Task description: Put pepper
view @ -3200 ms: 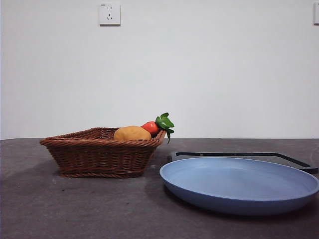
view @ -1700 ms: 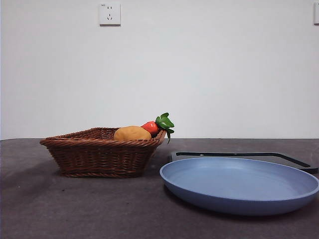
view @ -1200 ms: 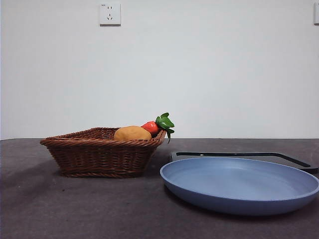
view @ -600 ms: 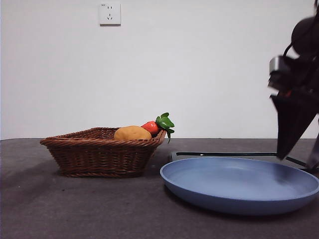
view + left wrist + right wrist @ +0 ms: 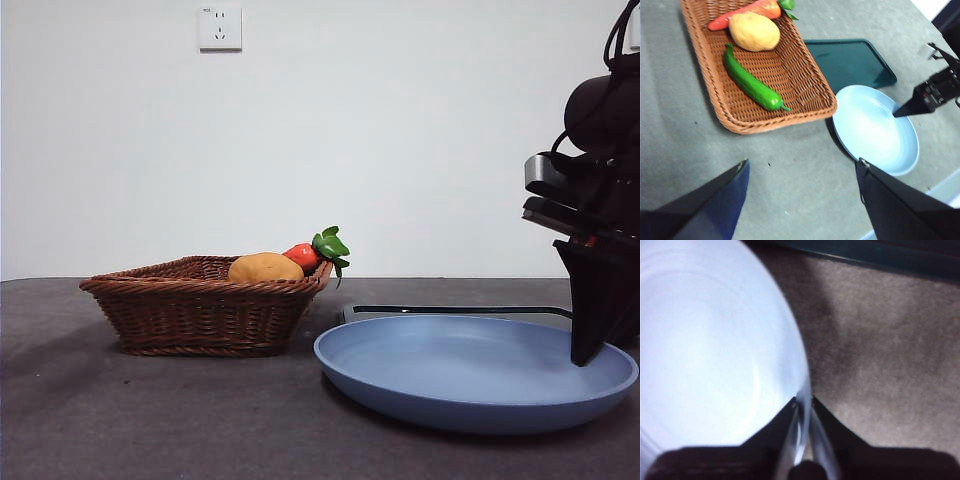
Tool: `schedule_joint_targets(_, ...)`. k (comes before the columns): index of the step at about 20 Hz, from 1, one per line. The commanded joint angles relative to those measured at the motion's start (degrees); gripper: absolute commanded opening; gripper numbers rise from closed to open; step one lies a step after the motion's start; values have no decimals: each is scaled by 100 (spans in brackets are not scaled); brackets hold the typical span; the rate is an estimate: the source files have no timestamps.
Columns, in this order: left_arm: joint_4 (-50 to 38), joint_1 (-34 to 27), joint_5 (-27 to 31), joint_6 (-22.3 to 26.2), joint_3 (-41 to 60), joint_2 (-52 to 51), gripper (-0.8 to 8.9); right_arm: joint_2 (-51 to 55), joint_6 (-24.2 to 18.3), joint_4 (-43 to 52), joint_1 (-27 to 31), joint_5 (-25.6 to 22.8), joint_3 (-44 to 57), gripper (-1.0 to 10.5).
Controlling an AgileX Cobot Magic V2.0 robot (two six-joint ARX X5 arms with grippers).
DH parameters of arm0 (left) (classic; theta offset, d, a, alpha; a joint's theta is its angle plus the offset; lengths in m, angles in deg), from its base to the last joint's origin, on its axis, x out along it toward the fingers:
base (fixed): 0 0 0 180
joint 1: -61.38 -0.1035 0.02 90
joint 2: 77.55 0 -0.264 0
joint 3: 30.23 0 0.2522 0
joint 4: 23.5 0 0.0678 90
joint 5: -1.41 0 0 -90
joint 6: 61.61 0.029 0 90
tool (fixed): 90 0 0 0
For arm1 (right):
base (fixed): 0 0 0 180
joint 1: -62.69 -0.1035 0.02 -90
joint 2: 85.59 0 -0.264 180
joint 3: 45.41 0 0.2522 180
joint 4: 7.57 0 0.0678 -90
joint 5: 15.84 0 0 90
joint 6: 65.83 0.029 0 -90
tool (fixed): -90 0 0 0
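- The pepper (image 5: 751,85) is lying inside the wicker basket (image 5: 812,80), stretched along the woven floor near one long wall, its pointed tip toward the end of the basket closest to the plate.
- A tan potato-like lump (image 5: 754,31) is sitting just beside the pepper's stem end, and a red-orange carrot (image 5: 747,13) with green leaves is resting beyond it against the far end wall.
- In the front view the pepper is hidden below the rim; only the lump (image 5: 265,268) and the carrot's leafy top (image 5: 331,246) are showing above the basket (image 5: 200,315).
- A blue plate (image 5: 470,385) is sitting on the grey surface (image 5: 150,420) just beside the basket, partly overlapping a dark tray (image 5: 850,62) behind it.
- The right claw (image 5: 803,405) is clamping the plate's rim (image 5: 802,370), its jaws drawn nearly together with the thin edge between them; in the front view it is standing at the plate's right side (image 5: 590,350).
- The left claw (image 5: 802,167) is hovering high above the surface, well apart from the basket, its jaws spread wide and holding nothing.
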Motion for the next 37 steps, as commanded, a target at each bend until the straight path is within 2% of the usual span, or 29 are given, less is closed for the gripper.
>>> schedule_joint_targets(1, -164, 9, 133, -157, -90, 11, 373, -90, 81, 31, -9, -37, -90, 6)
schedule_joint_targets(6, -461, 391, 444, -516, -415, 713, 373, 573, 136, -83, -4, -37, -160, 5)
schedule_joint_targets(9, -573, 918, 1025, -704, -881, 1565, 372, 1305, 175, -254, 116, -39, -173, 5)
schedule_joint_targets(12, -710, 1488, 1587, -957, -1488, 2586, 372, 2122, 173, -494, 350, -319, -262, 5)
schedule_joint_targets(14, -721, 1805, 1993, -981, -1928, 3294, 372, 2551, 170, -682, 542, -337, -422, 5)
schedule_joint_targets(16, -715, 2065, 2444, -986, -2387, 4033, 372, 2918, 168, -894, 704, -334, -632, 5)
schedule_joint_targets(19, -713, 2288, 2780, -1132, -3010, 5049, 372, 3379, 173, -977, 780, -323, -828, 5)
schedule_joint_targets(26, -704, 2339, 3099, -1510, -3864, 6695, 372, 3729, 168, -1071, 780, -308, -901, 6)
schedule_joint_targets(37, -975, 2415, 3338, -1847, -3864, 7661, 372, 3729, 85, -1080, 774, -293, -901, 6)
